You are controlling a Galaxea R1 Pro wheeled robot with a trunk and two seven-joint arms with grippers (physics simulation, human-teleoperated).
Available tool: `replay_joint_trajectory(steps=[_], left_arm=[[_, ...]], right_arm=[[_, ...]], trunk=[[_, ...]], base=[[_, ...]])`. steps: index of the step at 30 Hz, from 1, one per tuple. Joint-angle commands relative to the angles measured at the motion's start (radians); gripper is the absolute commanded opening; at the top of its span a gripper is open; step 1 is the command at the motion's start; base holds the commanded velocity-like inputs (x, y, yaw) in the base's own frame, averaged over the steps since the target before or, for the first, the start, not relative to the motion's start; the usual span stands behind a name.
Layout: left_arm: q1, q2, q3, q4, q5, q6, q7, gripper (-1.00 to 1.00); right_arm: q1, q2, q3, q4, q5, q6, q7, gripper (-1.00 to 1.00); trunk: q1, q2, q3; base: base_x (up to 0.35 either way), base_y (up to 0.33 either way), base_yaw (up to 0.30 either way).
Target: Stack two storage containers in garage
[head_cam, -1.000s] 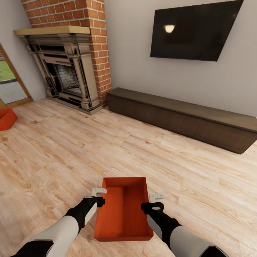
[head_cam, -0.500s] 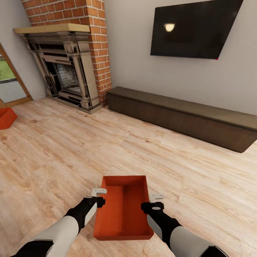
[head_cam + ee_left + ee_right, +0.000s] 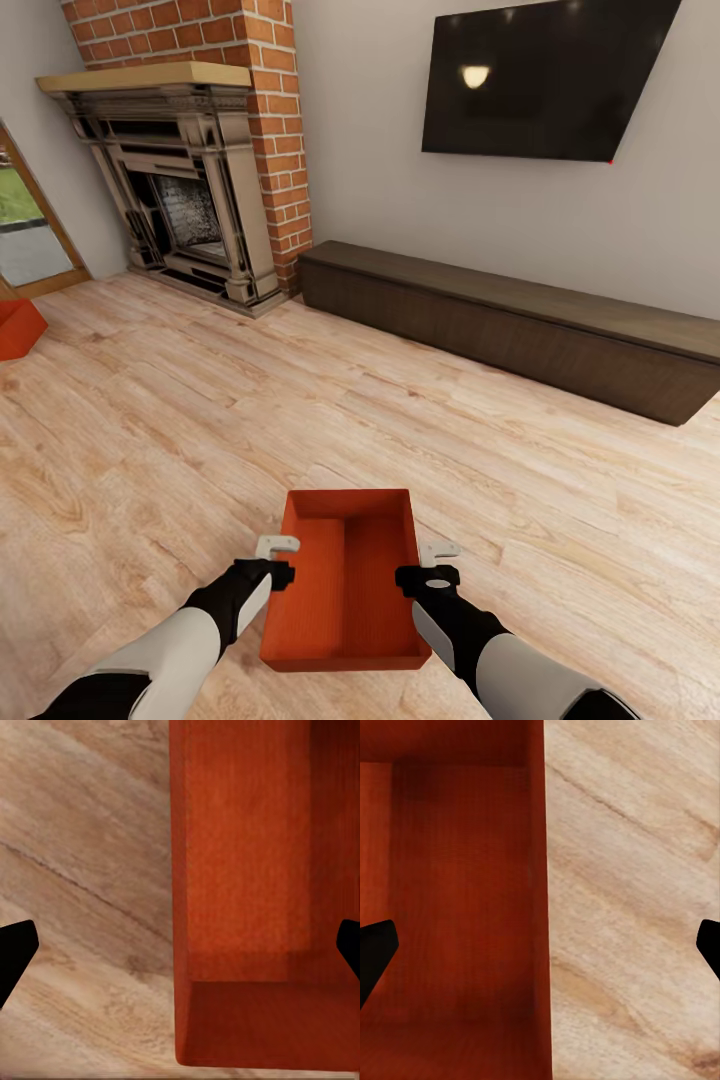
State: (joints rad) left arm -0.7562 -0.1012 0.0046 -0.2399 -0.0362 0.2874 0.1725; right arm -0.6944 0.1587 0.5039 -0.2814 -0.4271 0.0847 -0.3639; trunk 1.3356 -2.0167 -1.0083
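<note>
A: What are the grippers doing?

B: The left gripper (image 3: pixel 277 547) is sitting wide apart, its fingers straddling the left long wall of the near storage container (image 3: pixel 345 580). In the left wrist view one dark fingertip (image 3: pixel 15 952) is hanging over the wood floor (image 3: pixel 82 870) and the other over the bin's inside (image 3: pixel 247 855), neither pressing the wall.

A: And the right one?

B: The right gripper (image 3: pixel 438 551) is mirroring it, spread wide across the right long wall. Its wrist view is showing one fingertip (image 3: pixel 373 952) above the container (image 3: pixel 457 885) and the other above the planks (image 3: pixel 630 907). Nothing is clamped.

A: Where is the bin lying?

B: It is resting upright on the light wood plank floor (image 3: pixel 200 420) of the living room, between both forearms, open side up. The second storage container (image 3: pixel 15 328) is sitting well apart, at the far left edge, near the glass door (image 3: pixel 25 235).

A: What is standing beyond?

B: A brick fireplace (image 3: pixel 190 150), a dark low bench (image 3: pixel 510 325) along the wall, and a wall TV (image 3: pixel 545 80) above it.
</note>
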Motion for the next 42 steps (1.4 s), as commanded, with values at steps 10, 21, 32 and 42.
replay_joint_trajectory(steps=[10,21,32,42], left_arm=[[0.0,0.001,0.0,0.01,0.028,0.006,0.003,1.0],[0.0,0.002,0.0,0.01,0.028,0.005,0.004,1.0],[0.0,0.002,0.0,0.011,0.028,0.006,0.004,1.0],[0.0,0.002,0.0,0.01,0.028,0.006,0.004,1.0]], right_arm=[[0.0,-0.001,0.008,-0.001,-0.004,0.007,-0.007,1.0],[0.0,-0.002,0.008,-0.001,-0.004,0.007,-0.007,1.0],[0.0,-0.002,0.007,-0.001,-0.004,0.006,-0.007,1.0],[0.0,-0.002,0.008,-0.001,-0.004,0.006,-0.006,1.0]], trunk=[[0.027,-0.049,-0.023],[0.038,-0.07,-0.032],[0.08,-0.147,-0.067],[0.119,-0.217,-0.098]], base=[[0.0,0.0,0.0],[0.0,0.0,0.0],[0.0,0.0,0.0],[0.0,0.0,0.0]])
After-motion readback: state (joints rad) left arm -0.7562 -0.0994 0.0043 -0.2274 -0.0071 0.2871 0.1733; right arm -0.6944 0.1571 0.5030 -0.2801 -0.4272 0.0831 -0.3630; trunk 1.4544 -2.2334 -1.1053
